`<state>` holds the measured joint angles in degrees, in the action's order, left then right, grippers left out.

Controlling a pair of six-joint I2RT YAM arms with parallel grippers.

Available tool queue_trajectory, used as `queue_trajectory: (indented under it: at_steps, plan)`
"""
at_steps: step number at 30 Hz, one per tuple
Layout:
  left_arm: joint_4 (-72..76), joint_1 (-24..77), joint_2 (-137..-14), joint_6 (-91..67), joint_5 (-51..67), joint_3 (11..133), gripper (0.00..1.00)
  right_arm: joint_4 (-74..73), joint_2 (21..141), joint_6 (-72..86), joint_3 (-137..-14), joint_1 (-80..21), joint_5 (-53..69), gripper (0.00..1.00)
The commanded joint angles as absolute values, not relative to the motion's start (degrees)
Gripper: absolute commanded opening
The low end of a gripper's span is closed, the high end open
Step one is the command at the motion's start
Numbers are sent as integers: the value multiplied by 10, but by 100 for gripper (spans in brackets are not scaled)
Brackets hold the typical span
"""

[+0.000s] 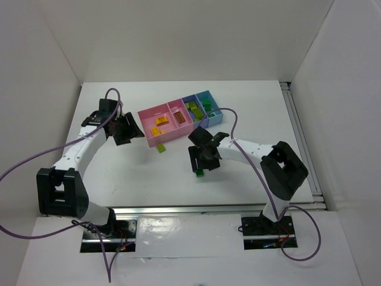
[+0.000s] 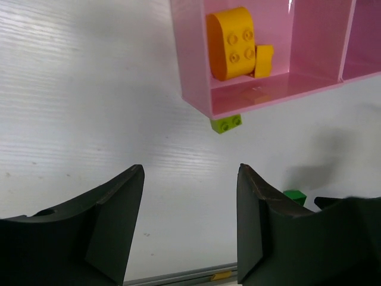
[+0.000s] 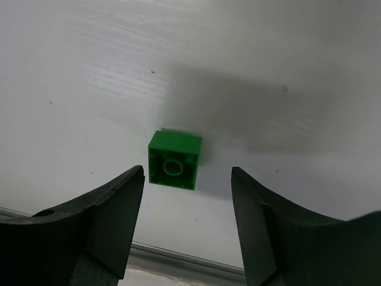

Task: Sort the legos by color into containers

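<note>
Top view: bin row (image 1: 172,138) sits upper centre of the frame: two pink bins, a dark blue one, then a light blue one, running left to right. The left gripper (image 1: 127,128) hovers just left of the row, and its jaws are wide with nothing between them. In the left wrist view, orange-yellow bricks (image 2: 232,43) lie inside the end pink bin (image 2: 193,65), at top right of the frame. A lime brick (image 2: 226,123) is on the table (image 2: 89,89) outside that bin, right against its near wall. The second pink bin holds a reddish-brown brick. The blue bins hold greenish pieces, too small to tell more. The right gripper (image 3: 187,220) has its jaws wide and holds nothing. A green brick (image 3: 174,161) lies on the table hollow side up, mid-frame in the right wrist view, in line with the gap just ahead of the fingertips and touching neither. In the top view it is at frame centre under that gripper, apart from the bins.
</note>
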<state>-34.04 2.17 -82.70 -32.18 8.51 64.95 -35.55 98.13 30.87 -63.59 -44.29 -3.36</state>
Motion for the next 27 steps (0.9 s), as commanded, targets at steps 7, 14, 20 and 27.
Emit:
queue_trajectory:
  at_steps: [7,14,20,27]
  plan:
    - [-323,162,-825,-443,-18,620,67,-338,1037,294,-661,-453,-23,54]
    - [-337,248,-917,-506,-80,671,64,-365,1006,289,-693,-453,-114,32]
    - [-357,288,-1003,-542,-179,745,71,-381,950,289,-729,-417,-148,32]
    - [-370,308,-1058,-630,-290,752,74,-387,922,272,-737,-384,-153,32]
